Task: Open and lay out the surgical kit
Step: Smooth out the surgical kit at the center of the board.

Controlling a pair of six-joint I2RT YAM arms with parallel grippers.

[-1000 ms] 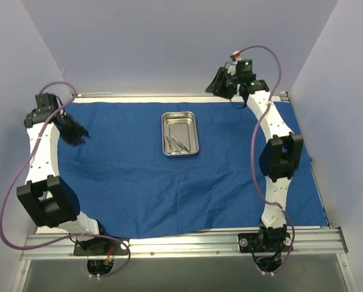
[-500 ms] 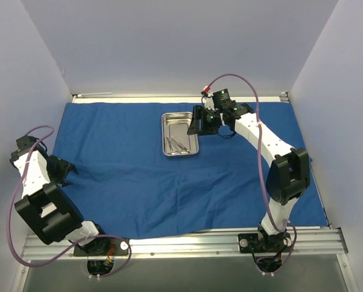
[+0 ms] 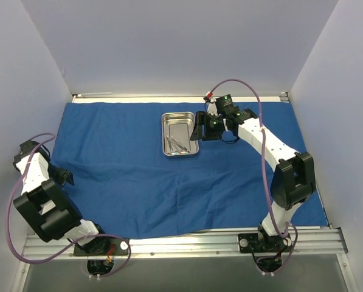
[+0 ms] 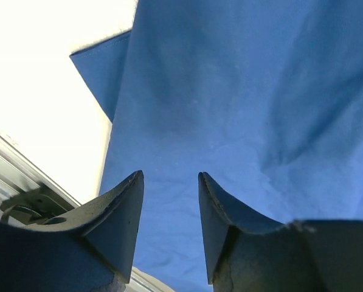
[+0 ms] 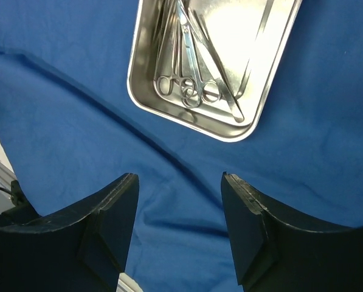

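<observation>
Moved since a second ago, both tools: left tool (image 3: 64, 176) drawn back from the far-left part of the cloth to the table's left edge, nearer the front. Right tool (image 3: 200, 129) brought nearer the front from over the far edge to just right of the steel tray (image 3: 180, 114).

At the left: left tool with fingers moderately apart, gripping nothing, hanging over the left border of the royal-blue cloth wrap (image 3: 138, 182), with bare table (image 4: 41, 91) just beyond the hem. Cloth already spread flat over nearly the whole table, a few shallow creases toward the near edge.

Toward the middle of the far edge: tray resting on the cloth, scissor-like instruments (image 5: 190, 91) lying inside it, bunched toward its near end.

Just to the right: right tool likewise parted and empty, above the cloth beside the tray, not touching it.

Judged stage: unwrapping done, laying out about to begin. Next move probably a reach into the tray for one instrument. Calls for a narrow pinch on thin, overlapping steel close to a low wall.

Plenty of bare cloth left of and in front of the tray for setting pieces down. Tighter toward the far edge, tray close to the hem there.
</observation>
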